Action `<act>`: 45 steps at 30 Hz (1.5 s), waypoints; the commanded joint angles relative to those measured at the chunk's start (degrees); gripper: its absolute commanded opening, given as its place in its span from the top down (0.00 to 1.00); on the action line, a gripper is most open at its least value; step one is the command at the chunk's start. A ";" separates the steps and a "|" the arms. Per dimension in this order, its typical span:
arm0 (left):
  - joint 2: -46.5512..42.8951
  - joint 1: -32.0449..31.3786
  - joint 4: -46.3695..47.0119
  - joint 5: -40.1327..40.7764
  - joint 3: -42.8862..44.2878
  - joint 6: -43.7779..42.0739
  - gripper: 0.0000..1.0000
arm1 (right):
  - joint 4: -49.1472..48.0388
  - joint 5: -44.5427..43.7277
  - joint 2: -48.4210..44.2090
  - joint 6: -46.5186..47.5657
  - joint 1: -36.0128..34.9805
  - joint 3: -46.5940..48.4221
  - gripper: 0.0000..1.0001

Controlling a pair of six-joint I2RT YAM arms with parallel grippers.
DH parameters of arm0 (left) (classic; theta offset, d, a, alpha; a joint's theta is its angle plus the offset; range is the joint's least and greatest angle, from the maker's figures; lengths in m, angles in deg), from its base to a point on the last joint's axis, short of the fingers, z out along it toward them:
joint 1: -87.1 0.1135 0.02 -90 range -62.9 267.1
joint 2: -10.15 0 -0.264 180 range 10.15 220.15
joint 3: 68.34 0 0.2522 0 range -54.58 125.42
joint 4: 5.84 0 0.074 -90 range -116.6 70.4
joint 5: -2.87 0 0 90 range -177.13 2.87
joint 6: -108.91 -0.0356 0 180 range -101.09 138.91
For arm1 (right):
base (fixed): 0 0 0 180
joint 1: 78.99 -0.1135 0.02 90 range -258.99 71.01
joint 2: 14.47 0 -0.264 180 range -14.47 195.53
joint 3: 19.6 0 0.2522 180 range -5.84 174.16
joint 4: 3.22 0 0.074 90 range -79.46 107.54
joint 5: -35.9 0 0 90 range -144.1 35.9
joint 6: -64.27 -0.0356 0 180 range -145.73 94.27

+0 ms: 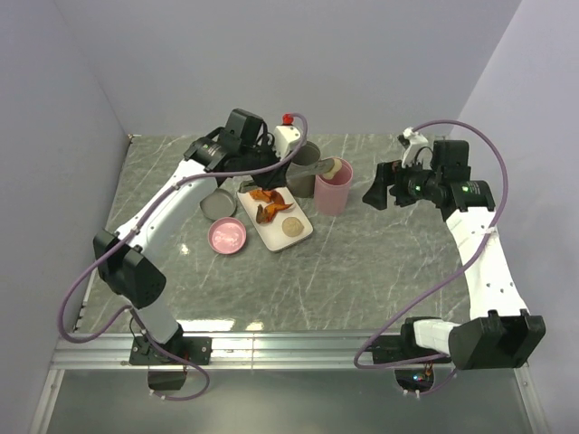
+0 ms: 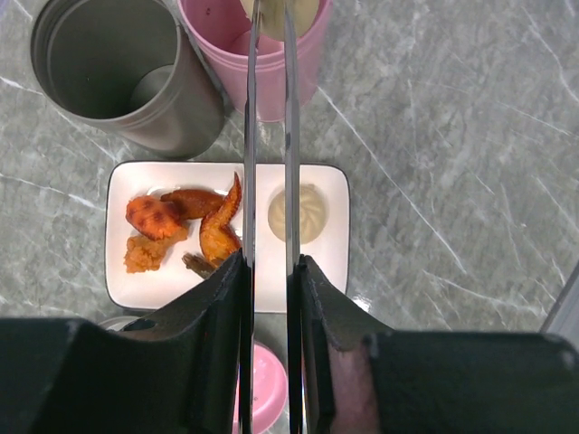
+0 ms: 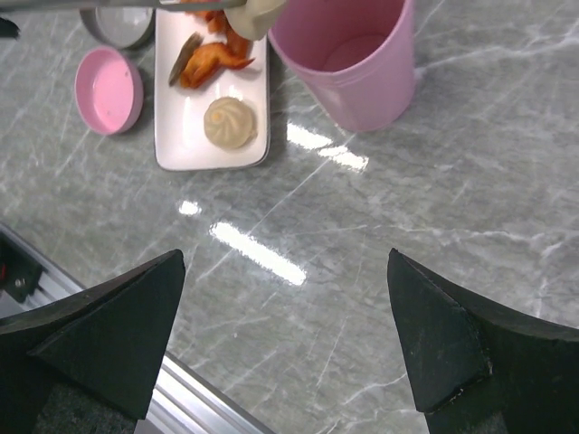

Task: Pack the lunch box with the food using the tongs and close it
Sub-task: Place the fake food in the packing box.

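1 bun (image 2: 297, 213) plus food (image 2: 181, 226) on tray (image 2: 327, 273); left fingers (image 2: 213, 312) clamp tongs (image 2: 251, 136); right fingers (image 3: 118, 325) apart.

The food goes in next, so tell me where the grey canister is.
In the top view the grey canister stands open near the middle of the scene, just behind the white tray, with the pink cup close on its right.

Food (image 2: 156, 217) on tray (image 2: 327, 273); lunch box (image 2: 185, 113) behind tray, cup (image 2: 222, 63) right of it.
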 commanded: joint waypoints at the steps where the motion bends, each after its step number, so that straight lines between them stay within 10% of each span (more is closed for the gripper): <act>1: 1.04 -0.12 4.95 0.12 2.16 1.15 0.97 | -0.91 -0.14 -0.28 -2.31 2.76 3.16 0.00; 13: 6.06 -0.73 7.67 3.28 4.35 1.76 0.89 | 0.23 6.19 1.13 -0.90 4.00 3.42 0.00; 31: 5.18 -1.35 9.34 1.26 4.00 3.96 0.49 | 0.94 8.47 1.57 0.06 5.14 4.56 0.00; 45: -4.64 -0.30 2.76 -3.04 -0.56 0.45 0.46 | 1.20 9.70 2.09 -0.11 6.29 5.70 0.00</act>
